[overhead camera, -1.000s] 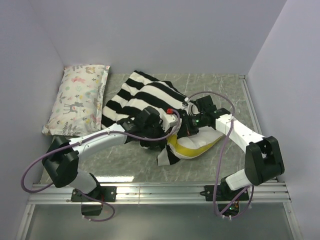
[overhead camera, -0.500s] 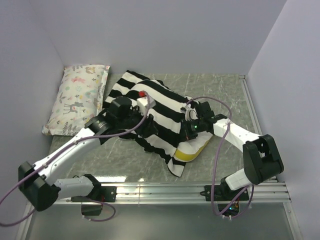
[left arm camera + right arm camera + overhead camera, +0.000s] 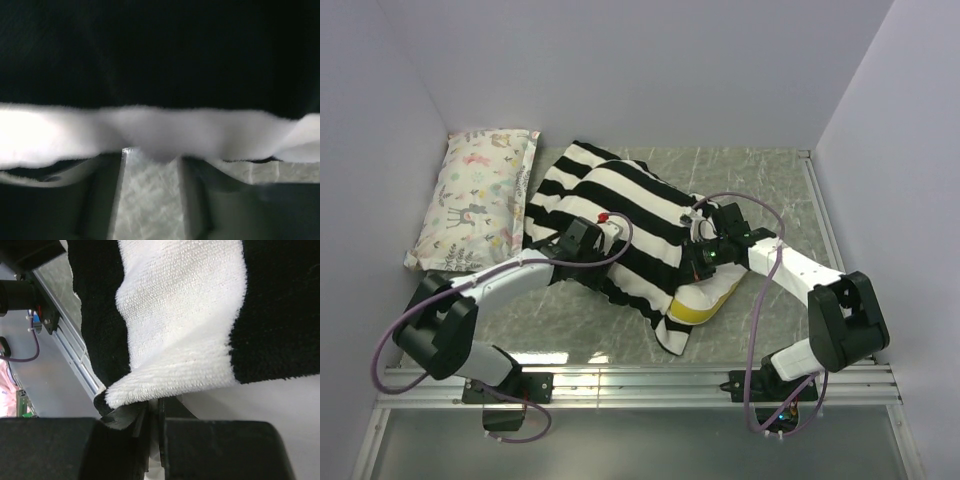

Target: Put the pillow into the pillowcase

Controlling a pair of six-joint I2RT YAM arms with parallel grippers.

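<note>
The pillow lies at the left, outside the striped pillowcase. The right gripper (image 3: 152, 412) pinches the hem; the left gripper (image 3: 150, 160) is spread against the fabric.

two arms (image 3: 510, 275) (image 3: 800, 265), one striped pillowcase (image 3: 620, 195), one printed pillow (image 3: 475, 195)

pillow (image 3: 706, 300): uncovered, at the left, outside the pillowcase (image 3: 620, 200)
left hand (image 3: 150, 200): tips under cloth in top view; wrist view blurred
</note>
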